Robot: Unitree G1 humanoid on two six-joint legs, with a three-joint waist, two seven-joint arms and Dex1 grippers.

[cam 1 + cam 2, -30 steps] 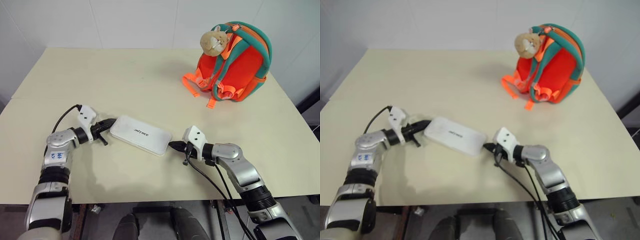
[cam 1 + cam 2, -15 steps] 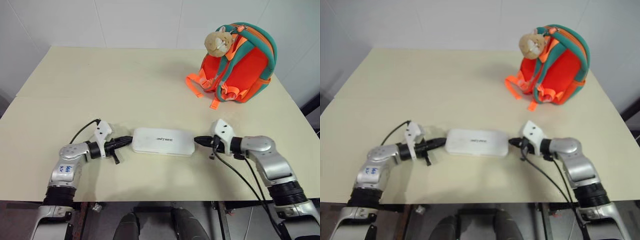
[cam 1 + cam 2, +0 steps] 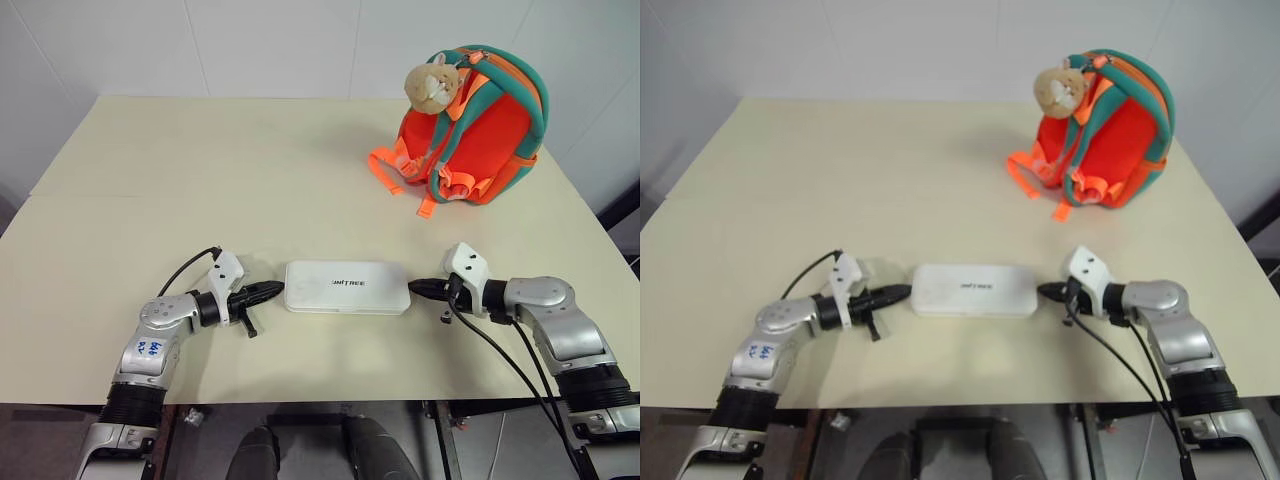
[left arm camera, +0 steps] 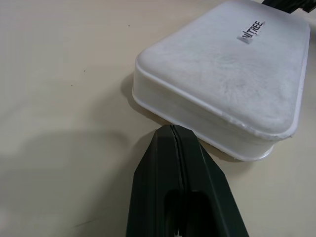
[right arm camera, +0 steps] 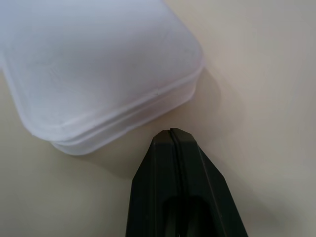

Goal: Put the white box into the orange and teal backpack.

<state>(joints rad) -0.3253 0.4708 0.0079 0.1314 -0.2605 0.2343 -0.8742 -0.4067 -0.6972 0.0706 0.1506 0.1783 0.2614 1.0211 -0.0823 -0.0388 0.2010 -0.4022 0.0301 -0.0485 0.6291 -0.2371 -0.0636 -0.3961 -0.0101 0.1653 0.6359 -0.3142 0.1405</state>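
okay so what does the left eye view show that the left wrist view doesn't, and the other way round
Left eye view: the orange and teal backpack with its plush toy at the table's far right.

Left wrist view: up close, the left pincer's shut tips at the box's near short edge, and scuffs on its lid.

Both: the box lying flat on the cream table, UNITREE lettering up, a pincer at each end.
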